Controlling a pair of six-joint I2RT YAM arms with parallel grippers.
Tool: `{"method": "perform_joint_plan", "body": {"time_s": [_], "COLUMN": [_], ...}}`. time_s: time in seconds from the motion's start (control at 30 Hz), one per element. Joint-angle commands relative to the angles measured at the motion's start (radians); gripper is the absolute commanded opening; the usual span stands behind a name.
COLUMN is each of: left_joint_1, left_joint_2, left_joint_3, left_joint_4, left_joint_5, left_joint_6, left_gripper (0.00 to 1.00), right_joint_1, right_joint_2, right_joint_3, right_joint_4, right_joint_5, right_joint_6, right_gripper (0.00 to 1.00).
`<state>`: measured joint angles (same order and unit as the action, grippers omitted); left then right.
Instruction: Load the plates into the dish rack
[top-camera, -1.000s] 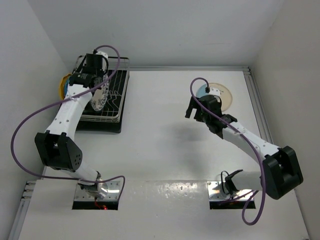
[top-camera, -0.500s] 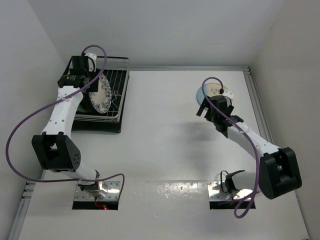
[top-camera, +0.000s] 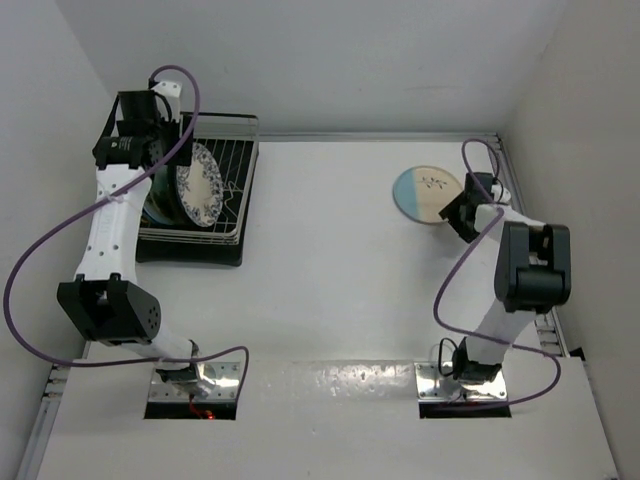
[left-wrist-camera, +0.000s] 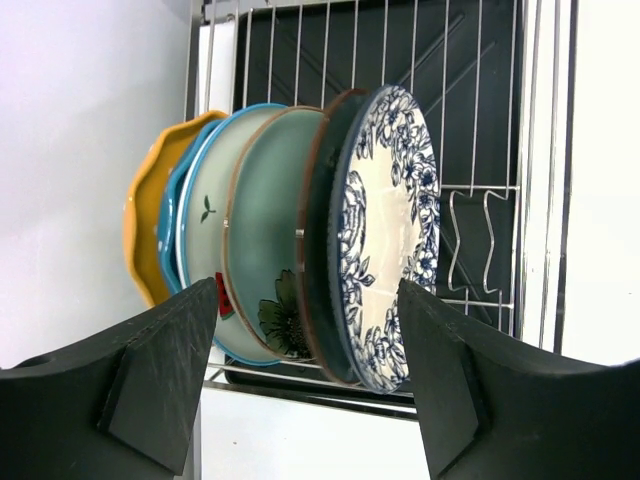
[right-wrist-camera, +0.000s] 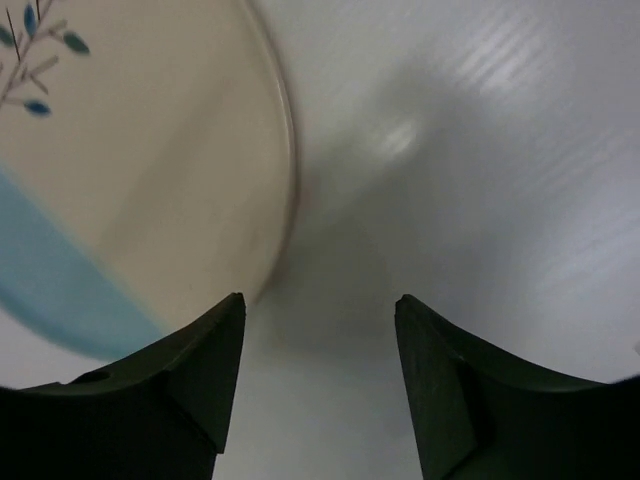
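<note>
1. One white counter (top-camera: 330, 270) is carrying everything.
2. At its far-left corner the dish rack (top-camera: 236, 160) is holding a row of upright plates, the blue-floral plate (left-wrist-camera: 385, 230) outermost.
3. At far right the blue-and-cream plate (top-camera: 428, 193) is lying flat. Its rim is sitting just ahead of the right claw (right-wrist-camera: 315, 370), whose jaws are gaping empty beside that edge.
4. Over by the rack the left claw (left-wrist-camera: 305, 380) is hovering wide open and empty, well apart from that last plate.

Plates (left-wrist-camera: 385, 230): glazed ceramic, glossy and smooth. Dish rack (left-wrist-camera: 520, 120): bright metal wire, shiny, over a matt black plastic tray (left-wrist-camera: 495, 60). Table (top-camera: 330, 270): smooth white surface with a faint sheen.
</note>
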<state>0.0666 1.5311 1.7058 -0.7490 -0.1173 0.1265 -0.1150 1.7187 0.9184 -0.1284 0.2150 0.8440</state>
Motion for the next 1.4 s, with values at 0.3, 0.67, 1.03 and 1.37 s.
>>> {"method": "perform_joint_plan", "body": {"time_s": [0.3, 0.67, 1.03, 1.37], "left_joint_1": [0.044, 0.029, -0.074, -0.117], "left_joint_2": [-0.025, -0.025, -0.034, -0.061], "left_joint_3": [0.055, 0.103, 0.094, 0.075], "left_joint_4": [-0.032, -0.075, -0.107, -0.116], "left_joint_5": [0.018, 0.028, 0.143, 0.143], "left_joint_6": [0.024, 0.07, 0.104, 0.113], "left_gripper": [0.77, 0.77, 0.78, 0.78], "right_joint_1": [-0.031, -0.025, 0.141, 0.225], "right_joint_2": [0.362, 0.452, 0.159, -0.141], "right_joint_3": [0.486, 0.564, 0.112, -0.219], "right_joint_4": [-0.264, -0.429, -0.361, -0.346], "right_joint_5": [0.086, -0.042, -0.181, -0.21], "right_joint_6": [0.02, -0.159, -0.499, -0.48], "right_gripper": [0.53, 0.0, 0.0, 0.0]}}
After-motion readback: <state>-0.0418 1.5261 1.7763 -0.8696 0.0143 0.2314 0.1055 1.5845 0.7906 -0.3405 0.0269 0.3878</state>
